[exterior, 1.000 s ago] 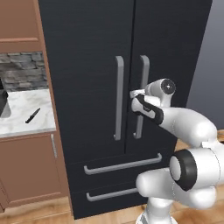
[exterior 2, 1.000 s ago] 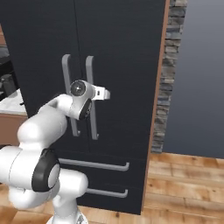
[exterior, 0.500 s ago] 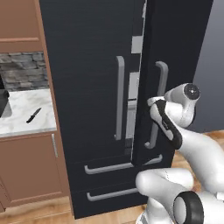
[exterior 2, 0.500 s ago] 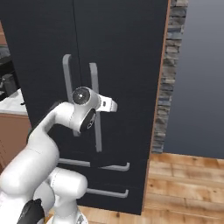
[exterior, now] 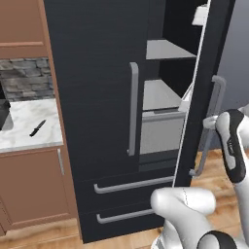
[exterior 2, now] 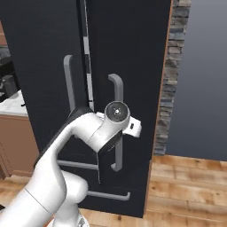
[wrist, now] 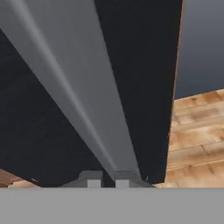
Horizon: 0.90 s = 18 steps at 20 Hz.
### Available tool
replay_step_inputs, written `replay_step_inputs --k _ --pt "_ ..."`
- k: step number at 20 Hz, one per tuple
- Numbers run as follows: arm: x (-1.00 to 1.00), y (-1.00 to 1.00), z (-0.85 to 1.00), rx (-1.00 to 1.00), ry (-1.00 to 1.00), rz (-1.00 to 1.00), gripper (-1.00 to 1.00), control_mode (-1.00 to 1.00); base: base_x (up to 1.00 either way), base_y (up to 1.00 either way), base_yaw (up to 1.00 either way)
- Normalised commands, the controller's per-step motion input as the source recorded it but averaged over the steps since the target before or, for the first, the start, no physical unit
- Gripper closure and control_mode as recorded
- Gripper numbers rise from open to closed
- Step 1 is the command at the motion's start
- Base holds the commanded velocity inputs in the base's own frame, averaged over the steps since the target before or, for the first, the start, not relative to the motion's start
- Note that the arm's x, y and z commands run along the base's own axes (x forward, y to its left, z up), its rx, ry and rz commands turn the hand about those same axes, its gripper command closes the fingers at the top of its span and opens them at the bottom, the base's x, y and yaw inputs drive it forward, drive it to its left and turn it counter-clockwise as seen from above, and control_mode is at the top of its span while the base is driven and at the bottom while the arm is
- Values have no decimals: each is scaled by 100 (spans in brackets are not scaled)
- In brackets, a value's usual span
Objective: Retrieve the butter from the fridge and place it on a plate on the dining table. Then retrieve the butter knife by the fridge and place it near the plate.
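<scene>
Fridge doors are seen in different positions: the left door is shut flat, while the right door is swung partly outward, so that the interior is exposed in the left base view. Inside, 2 grey shelves are seen, with a pale drawer front below them. No item on the shelves can be made out as the butter. 2 lower drawers with grey bar pulls are seen closed beneath the doors.

The gripper is pressed against the long grey bar handle of the right door, about halfway down it; in the hand view the bar is seen running diagonally up from between the 2 finger tips. The tips are drawn close together at the foot of that bar, and the handle appears to be pinched by them, though the contact itself is cut off at the bottom edge.

The butter knife is laid flat on the marble counter to the left of the fridge, well apart from the arm, with brown cabinets beneath it. Wooden floor is seen to the right of the fridge
</scene>
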Motion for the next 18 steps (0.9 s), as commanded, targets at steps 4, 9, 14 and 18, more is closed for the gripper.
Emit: replay_step_inputs --k 4,9,14,18 --pt "-91 -100 0 23 23 0 100 -100 0 0 0" --pt "-51 -58 15 -2 15 -6 100 -100 0 0 0" --pt "-17 63 32 -34 13 -7 -100 -100 0 0 0" --pt "5 100 1 -44 15 -18 -100 -100 0 0 0"
